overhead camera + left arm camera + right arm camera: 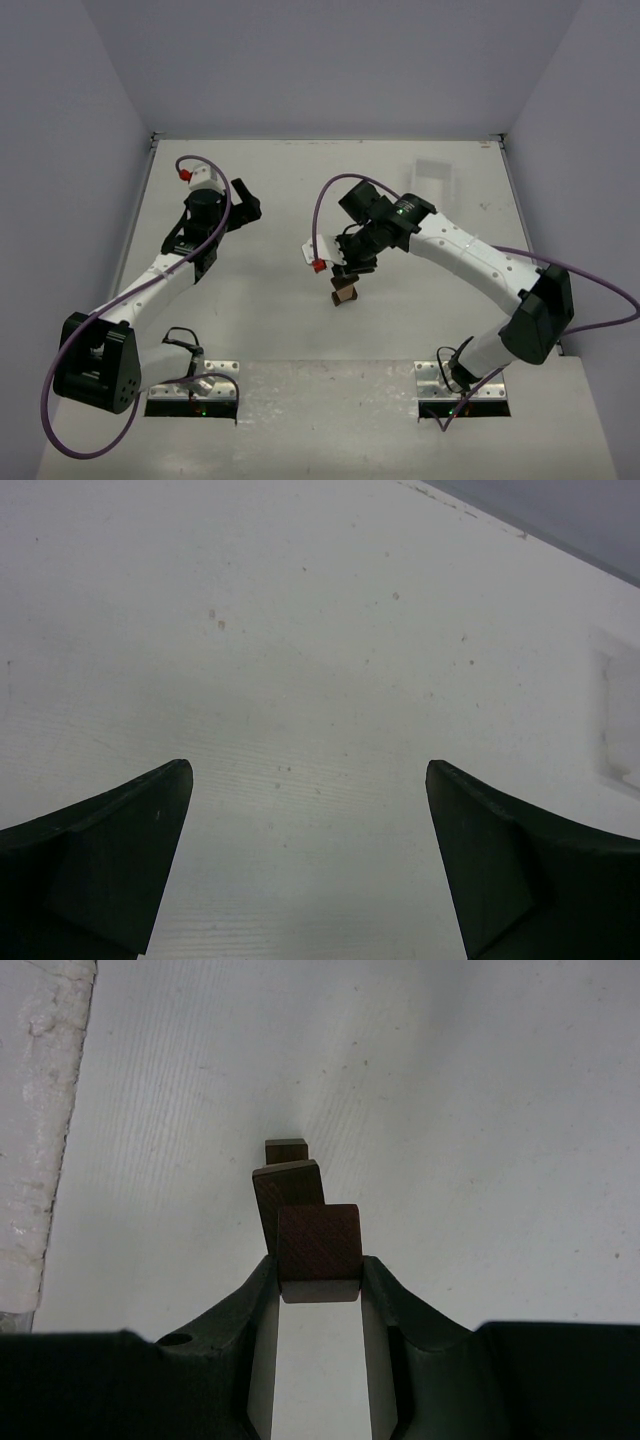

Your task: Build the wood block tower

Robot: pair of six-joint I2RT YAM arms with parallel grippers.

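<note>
Top view: wood block tower (345,293) stands mid-table (260,330), well apart from the left gripper (247,205), which hangs over bare surface. Right gripper (347,272) is right over the stack, pointing down. At this size I can't separate what it holds from the tower. White tray (435,175) sits at the far right, well apart from both

Left wrist: left gripper (310,860) jaws spread as wide as they go, nothing between them, only table below. Tray edge shows at frame right

Right wrist: right gripper (320,1282) jaws narrowed onto a dark brown block (318,1243), clamped near the fingertips on two opposite side faces. Wood block tower (290,1192) shows just beyond it as two more dark pieces, stepped. Can't tell if the held block touches them yet

Handling, my read: blocks are small, rigid, light wood with flat faces, so a modest squeeze holds them with no crush risk. The weak point is the stack: the pieces look loose-laid and offset, so any sideways nudge could topple it. Best hold is what it has now, on parallel side faces with the bottom face free to seat flat. Come down straight, open only slightly on release, lift clear vertically
</note>
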